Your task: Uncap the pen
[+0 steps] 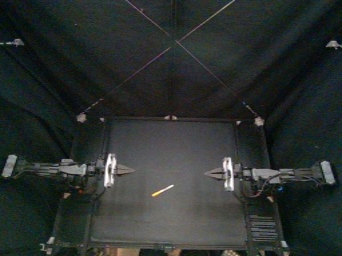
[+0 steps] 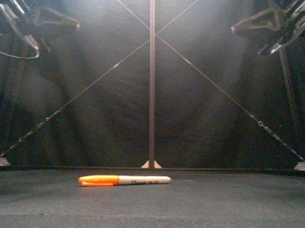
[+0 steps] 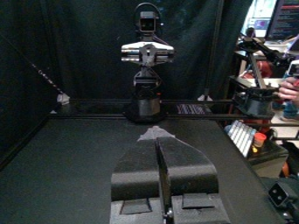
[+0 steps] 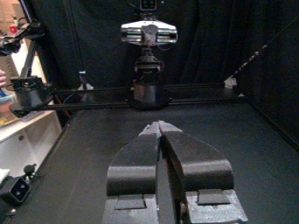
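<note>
left gripper (image 1: 127, 172) sat at 9 o'clock side of table (image 1: 147, 140), jaws pressed together, empty; mostly cut off in front view | pen (image 1: 162, 190) lay flat just 7 o'clock of table centre, clear of both grippers, outside both wrist views; long axis ran 8–2 o'clock, orange cap (image 2: 99, 180) on, toward 8; print unreadable | right gripper (image 1: 211, 174) sat at 3 o'clock side, jaws likewise together, empty

Pen cap (image 2: 99, 180): bright orange, plain.
Pen barrel (image 2: 144, 179): pale grey-white, with small dark print along its side.
Desk (image 2: 215, 200): matt black, uniform, lit to a dull grey sheen near the front.
Back curtain (image 1: 171, 60): plain black.
Left gripper (image 1: 130, 172): black jaws, grey on their outer faces, under a pale silver cross-plate.
Right gripper (image 1: 210, 173): the same black and grey jaws, with a pale silver cross-plate.
</note>
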`<state>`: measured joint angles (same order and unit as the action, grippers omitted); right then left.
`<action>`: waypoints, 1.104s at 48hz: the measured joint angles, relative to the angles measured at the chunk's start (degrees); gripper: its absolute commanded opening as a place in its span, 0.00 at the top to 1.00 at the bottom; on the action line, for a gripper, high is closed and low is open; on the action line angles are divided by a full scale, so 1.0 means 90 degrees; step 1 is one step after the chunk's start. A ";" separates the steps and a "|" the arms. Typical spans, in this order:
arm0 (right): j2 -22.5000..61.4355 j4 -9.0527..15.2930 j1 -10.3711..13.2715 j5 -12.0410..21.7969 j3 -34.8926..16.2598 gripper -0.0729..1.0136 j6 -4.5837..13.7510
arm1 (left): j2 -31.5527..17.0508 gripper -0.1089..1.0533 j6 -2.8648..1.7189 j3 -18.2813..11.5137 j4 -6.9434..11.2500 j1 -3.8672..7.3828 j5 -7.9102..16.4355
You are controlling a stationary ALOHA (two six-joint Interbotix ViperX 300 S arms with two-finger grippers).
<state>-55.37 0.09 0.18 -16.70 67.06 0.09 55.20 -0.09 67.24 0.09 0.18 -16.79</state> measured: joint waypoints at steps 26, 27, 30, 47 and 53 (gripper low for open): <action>0.4521 -0.0039 0.0039 0.0137 -0.1357 0.44 0.0010 | -0.2314 0.43 0.0010 0.0156 -0.0352 -0.0078 -0.0625; 0.4707 -0.0059 0.0039 0.0225 -0.1465 0.39 0.0020 | -0.2324 0.41 0.0010 0.0146 -0.0352 -0.0088 -0.0615; 0.5137 -0.0088 0.0029 0.0508 -0.1748 0.26 0.0000 | -0.2324 0.37 0.0010 0.0156 -0.0352 -0.0088 -0.0625; 0.7119 0.0322 0.0029 0.1328 -0.3281 0.15 -0.0059 | -0.2334 0.36 0.0010 0.0234 -0.0352 -0.0088 -0.0625; 0.7656 0.0313 0.0039 0.1621 -0.3691 0.15 -0.0059 | -0.2334 0.36 0.0000 0.0254 -0.0352 -0.0088 -0.0625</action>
<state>13.54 2.90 0.53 -2.11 33.84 -0.44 34.19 -0.09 69.52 -3.08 -0.62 -22.41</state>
